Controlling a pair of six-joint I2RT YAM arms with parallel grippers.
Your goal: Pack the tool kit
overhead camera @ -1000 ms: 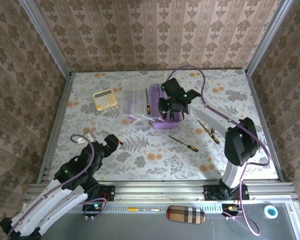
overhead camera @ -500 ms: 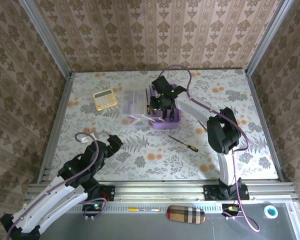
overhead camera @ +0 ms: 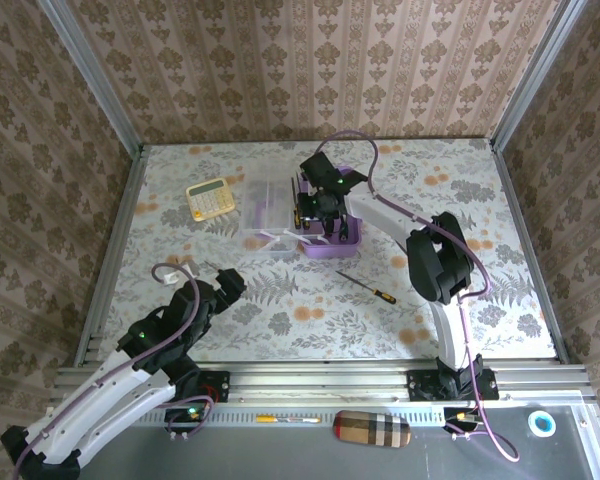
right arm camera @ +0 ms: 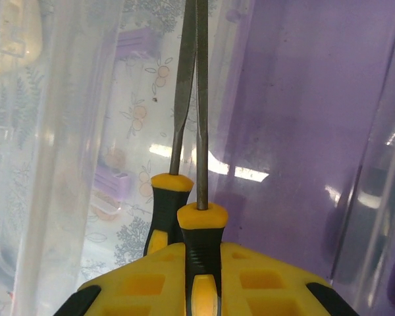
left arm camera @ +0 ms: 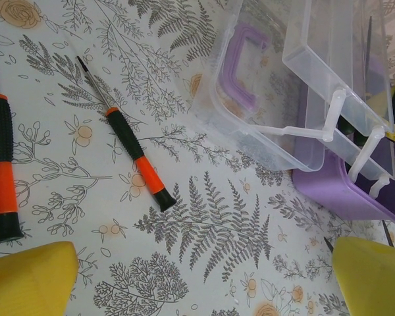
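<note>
Top external view: the tool kit box [overhead camera: 332,247], translucent purple, sits toward the far middle of the floral table [overhead camera: 460,200]. Its clear lid [overhead camera: 270,215] is swung open to the left and lies beside it. The right gripper [overhead camera: 318,208] hangs over the left part of the open box. A yellow calculator [overhead camera: 211,198] lies left of the lid, apart from it. One loose screwdriver [overhead camera: 365,287], dark with an orange band, lies on the table nearer the arm bases than the box. The left gripper [overhead camera: 223,285] hovers over the near left of the table, well apart from the box.

Right wrist view: the right fingers [right arm camera: 138,283], yellow, are pressed together on the handle of a yellow-and-black screwdriver [right arm camera: 199,164]. Its shaft points away from the camera along the box's purple wall. A second shaft [right arm camera: 178,118] with a yellow collar stands just beside it; it is a separate screwdriver.

Left wrist view: the left fingers [left arm camera: 29,280] are spread wide with nothing between them. Below them, a thick black-and-orange screwdriver [left arm camera: 1,164] and a slim black-and-orange screwdriver [left arm camera: 135,158] lie on the table, apart from each other and left of the lid. The purple handle [left arm camera: 245,66] shows through the clear plastic.
</note>
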